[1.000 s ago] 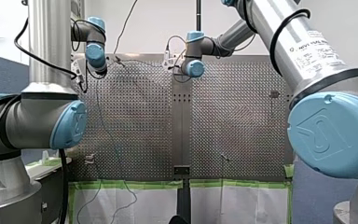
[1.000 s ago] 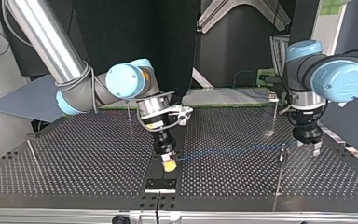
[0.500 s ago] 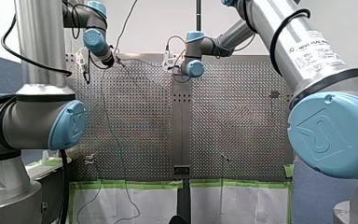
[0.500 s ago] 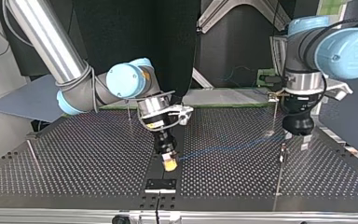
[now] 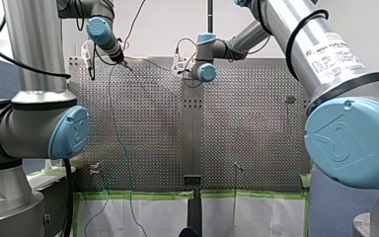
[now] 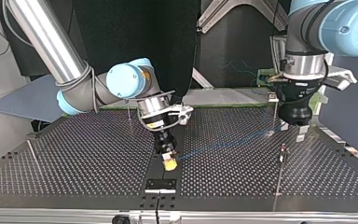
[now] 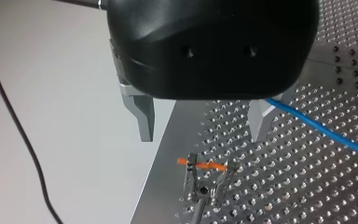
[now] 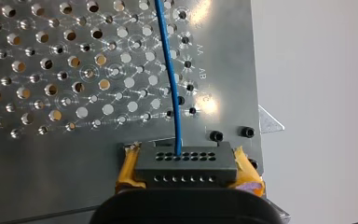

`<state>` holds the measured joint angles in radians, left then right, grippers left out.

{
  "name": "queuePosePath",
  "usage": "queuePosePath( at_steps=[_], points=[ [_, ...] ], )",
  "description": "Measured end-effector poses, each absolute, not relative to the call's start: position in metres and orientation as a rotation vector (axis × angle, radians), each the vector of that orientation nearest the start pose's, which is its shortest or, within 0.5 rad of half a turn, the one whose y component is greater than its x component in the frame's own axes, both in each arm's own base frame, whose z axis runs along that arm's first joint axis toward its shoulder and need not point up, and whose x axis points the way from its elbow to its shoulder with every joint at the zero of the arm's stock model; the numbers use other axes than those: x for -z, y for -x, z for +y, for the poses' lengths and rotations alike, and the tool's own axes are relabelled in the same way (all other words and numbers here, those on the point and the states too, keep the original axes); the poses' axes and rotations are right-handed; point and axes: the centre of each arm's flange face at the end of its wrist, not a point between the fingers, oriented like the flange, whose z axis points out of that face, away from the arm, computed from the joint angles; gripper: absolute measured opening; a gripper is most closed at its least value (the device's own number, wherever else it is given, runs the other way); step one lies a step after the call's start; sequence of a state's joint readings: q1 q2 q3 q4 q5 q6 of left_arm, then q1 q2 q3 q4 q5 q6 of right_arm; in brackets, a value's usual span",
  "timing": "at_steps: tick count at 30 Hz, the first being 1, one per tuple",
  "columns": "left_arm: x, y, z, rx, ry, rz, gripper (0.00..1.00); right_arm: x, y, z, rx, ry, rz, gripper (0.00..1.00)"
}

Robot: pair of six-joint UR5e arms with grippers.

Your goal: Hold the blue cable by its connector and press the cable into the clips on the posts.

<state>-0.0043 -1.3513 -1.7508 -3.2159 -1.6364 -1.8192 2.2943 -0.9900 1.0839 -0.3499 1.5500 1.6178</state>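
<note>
The robot's right pincer (image 8: 186, 173) is closed on a dark grey connector (image 8: 185, 162) with rows of small holes, gripping it at its two ends between yellow pads (image 8: 127, 171). The blue cable (image 8: 170, 79) leaves one hole in the connector's face and runs straight ahead of this pincer, over the perforated metal surface (image 8: 51, 70).

In the top view the right pincer points down near the middle of the surface, close to the view's near edge. The cable stretches from it toward the view's right, rising a little above the surface as it goes, and runs on past the left pincer, which hangs above the surface there.

The left pincer (image 7: 201, 123) stands wide open: its two metal fingers (image 7: 142, 116) are far apart and hold nothing. The cable is not in the gap between them. It comes out from behind one finger, on that finger's outer side, and slants away across the surface; whether it touches the finger cannot be told.

Ahead of the open fingers stands a thin post (image 7: 198, 198) near the surface's edge, with a small orange clip (image 7: 200, 164) at its top. The cable passes to one side of the clip, apart from it and not seated in it.
</note>
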Motion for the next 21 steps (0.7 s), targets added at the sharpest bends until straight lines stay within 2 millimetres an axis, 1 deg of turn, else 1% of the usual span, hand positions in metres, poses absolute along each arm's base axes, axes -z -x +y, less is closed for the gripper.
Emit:
queuePosePath(
  at_steps=[10,15,21],
  points=[
    [-0.478,-0.401,-0.137,0.15,0.209,1.629,1.0,-0.408,-0.593,-0.47,-1.919,-1.481,-0.677,0.0],
    [-0.477,-0.4,-0.14,0.148,0.201,1.635,1.0,-0.408,-0.593,-0.47,-1.918,-1.482,-0.677,0.0],
    [-0.481,-0.403,-0.138,0.099,0.195,1.624,1.0,-0.408,-0.593,-0.47,-1.915,-1.484,-0.676,0.0]
  ],
)
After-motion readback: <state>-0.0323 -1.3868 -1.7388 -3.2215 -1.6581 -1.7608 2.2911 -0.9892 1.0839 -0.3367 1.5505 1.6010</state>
